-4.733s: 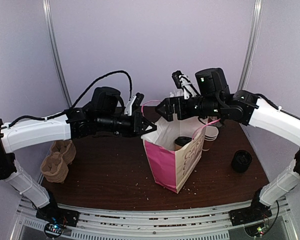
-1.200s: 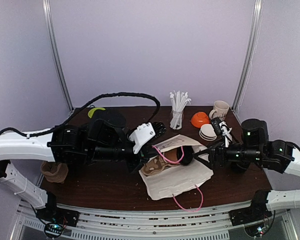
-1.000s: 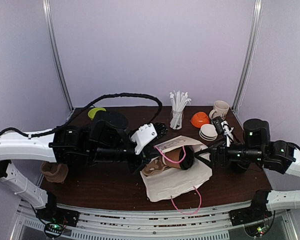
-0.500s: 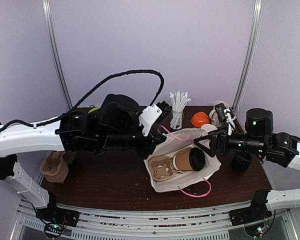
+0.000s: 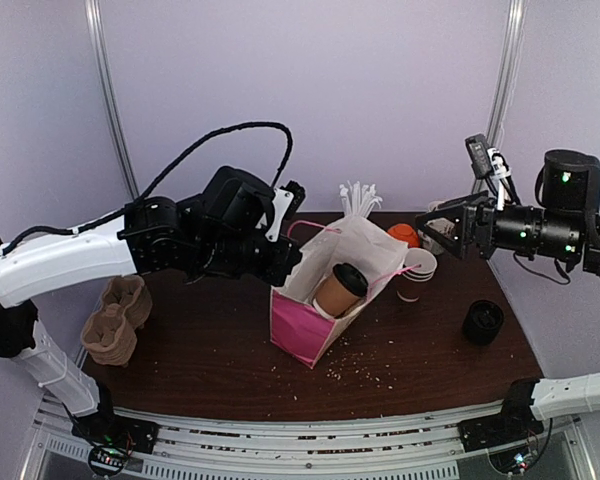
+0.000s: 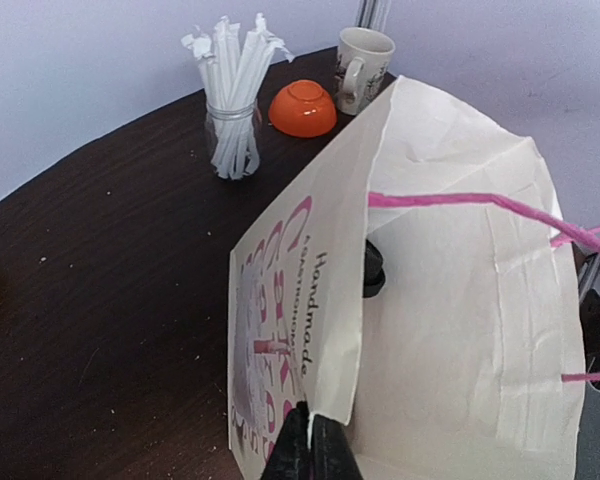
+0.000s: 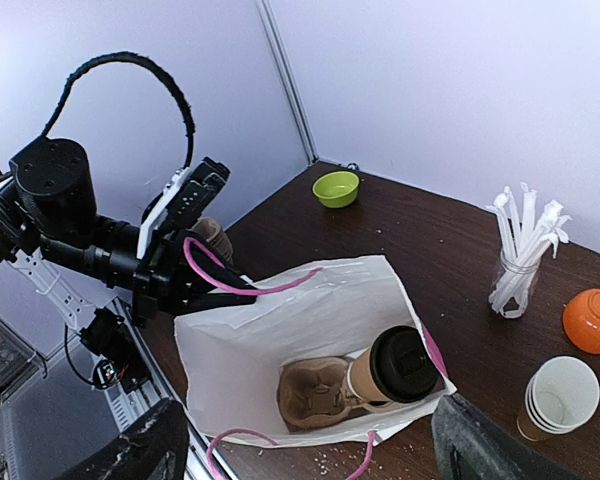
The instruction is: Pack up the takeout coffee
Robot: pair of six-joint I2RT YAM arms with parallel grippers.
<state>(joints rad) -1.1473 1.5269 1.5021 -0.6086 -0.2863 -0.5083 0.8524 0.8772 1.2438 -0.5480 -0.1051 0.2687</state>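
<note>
Table (image 5: 200, 350): black-lidded brown cup (image 5: 338, 290) in bag (image 5: 300, 335); left end effector (image 6: 308, 445) pinches bag; right end effector (image 5: 435, 235) spread.

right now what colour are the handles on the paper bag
Pink cord handles on the paper bag, clearest in the left wrist view.

Takeout coffee (image 5: 340, 288) lies in bag (image 5: 298, 335) (beside carrier (image 7: 314, 390)).

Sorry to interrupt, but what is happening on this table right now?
The arms are packing a takeout coffee into a paper bag. The left gripper is shut on the bag's rim, holding it standing on the table. The lidded cup leans inside the bag beside a cardboard cup carrier. The right gripper is open and empty, raised off to the bag's right.
</note>
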